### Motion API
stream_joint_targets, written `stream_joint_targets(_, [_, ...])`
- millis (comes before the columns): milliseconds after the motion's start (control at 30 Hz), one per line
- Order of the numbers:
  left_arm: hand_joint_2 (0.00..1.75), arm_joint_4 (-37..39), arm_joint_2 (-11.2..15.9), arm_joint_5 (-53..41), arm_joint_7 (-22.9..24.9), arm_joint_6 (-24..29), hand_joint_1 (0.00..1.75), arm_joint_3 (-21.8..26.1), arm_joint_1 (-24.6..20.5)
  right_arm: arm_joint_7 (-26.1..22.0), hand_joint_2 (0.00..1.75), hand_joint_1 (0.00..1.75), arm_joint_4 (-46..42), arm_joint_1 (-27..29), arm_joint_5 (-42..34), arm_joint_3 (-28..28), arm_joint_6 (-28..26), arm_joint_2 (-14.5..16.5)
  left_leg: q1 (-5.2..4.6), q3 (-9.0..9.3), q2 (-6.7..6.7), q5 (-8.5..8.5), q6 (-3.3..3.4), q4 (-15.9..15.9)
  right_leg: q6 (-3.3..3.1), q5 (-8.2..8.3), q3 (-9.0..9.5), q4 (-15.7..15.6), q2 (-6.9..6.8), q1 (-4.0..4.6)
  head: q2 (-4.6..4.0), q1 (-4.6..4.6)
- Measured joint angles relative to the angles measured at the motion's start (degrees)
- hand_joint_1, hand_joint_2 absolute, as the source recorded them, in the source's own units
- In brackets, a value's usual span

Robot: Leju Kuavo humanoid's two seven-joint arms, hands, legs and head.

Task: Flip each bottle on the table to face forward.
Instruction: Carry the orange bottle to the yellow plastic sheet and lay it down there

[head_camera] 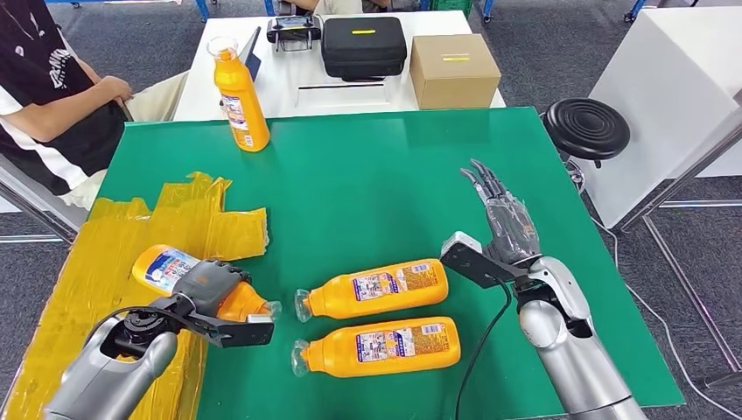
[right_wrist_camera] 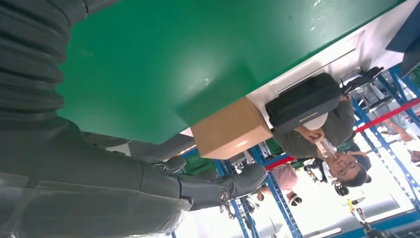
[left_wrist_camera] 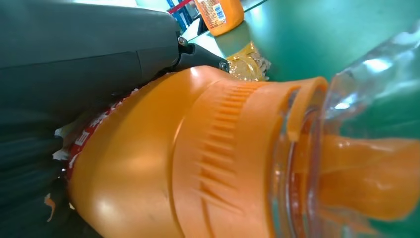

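Several orange bottles with clear caps are on the green table (head_camera: 367,166). One bottle (head_camera: 240,92) stands upright at the back left. Two lie on their sides at the front middle, one (head_camera: 376,290) behind the other (head_camera: 381,345), caps pointing left. My left hand (head_camera: 208,289) grips a fourth bottle (head_camera: 164,268) lying at the front left on yellow tape; up close its orange shoulder (left_wrist_camera: 148,163) and clear cap (left_wrist_camera: 366,148) show. My right hand (head_camera: 506,219) hovers flat and open over the table to the right of the lying bottles, its fingers (right_wrist_camera: 218,186) straight and holding nothing.
Yellow tape (head_camera: 114,254) covers the table's left front. Behind the green table a white table holds a black case (head_camera: 363,44) and a cardboard box (head_camera: 453,70). A person (head_camera: 52,96) sits at the back left. A black stool (head_camera: 586,127) stands to the right.
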Motion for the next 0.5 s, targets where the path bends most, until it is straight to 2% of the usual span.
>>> stream_joint_targets(167, [1.75, 3.09, -0.63, 0.4, 0.43, 0.63, 1.75, -0.17, -1.57, 0.07, 1.75, 0.0, 0.63, -0.14, -0.06, 0.09, 0.46, 0.83, -0.01, 0.05, -0.02, 0.0, 0.0, -0.02, 0.0, 0.0, 0.1, -0.01, -0.02, -0.01, 0.0, 0.0])
stream_joint_targets(500, [1.75, 7.3, -2.49, 0.35, 5.01, 1.26, 1.75, 1.61, -2.94, 0.55, 1.75, 0.0, 1.96, -0.65, -0.05, 0.79, 1.09, 2.17, -0.01, 0.53, -0.04, 0.01, -0.01, -0.04, 0.0, 0.0, 0.56, -0.02, -0.08, 0.01, 0.0, -0.01])
